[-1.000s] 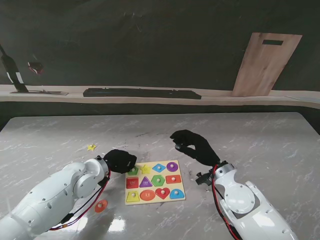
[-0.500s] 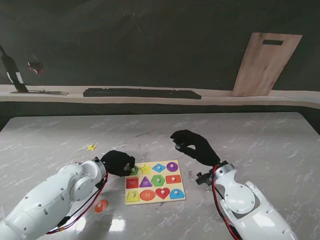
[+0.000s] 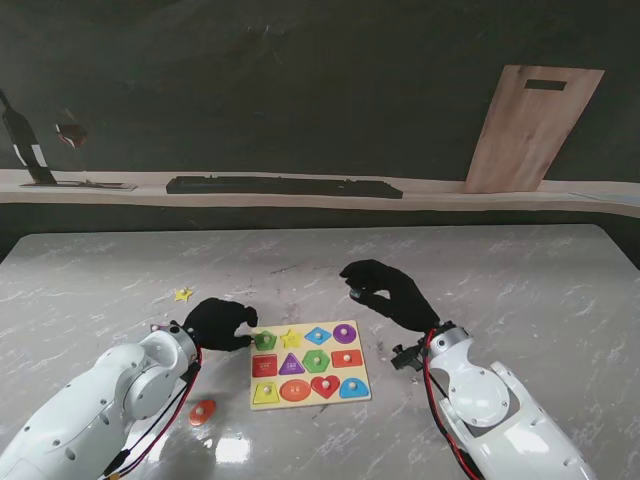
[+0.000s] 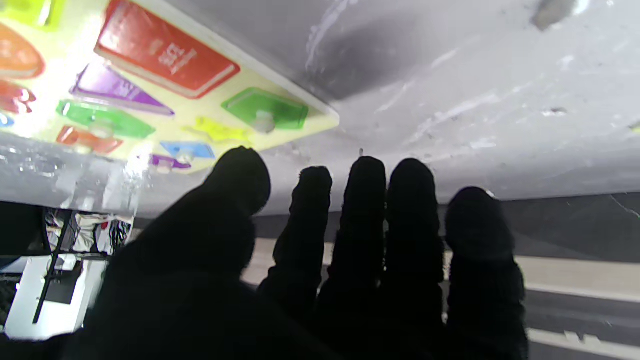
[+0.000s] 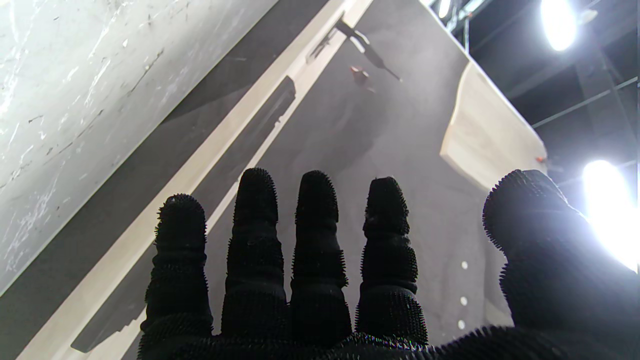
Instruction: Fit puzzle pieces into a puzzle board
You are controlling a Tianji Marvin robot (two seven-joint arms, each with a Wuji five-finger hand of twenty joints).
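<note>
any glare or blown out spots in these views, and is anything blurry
Right wrist view: two lamps blow out white beside the right hand. Left wrist view: glare washes out one end of the puzzle board, pieces soft. Stand view: sharp, with a bright reflection on the table.

pale wooden puzzle board (image 3: 309, 398) flat on marble, coloured pieces seated; orange round piece (image 3: 202, 411) loose left

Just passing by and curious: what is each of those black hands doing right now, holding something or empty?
Left hand: open, holding nothing, beside the puzzle board.
Right hand: open, holding nothing, raised off the table.
</note>
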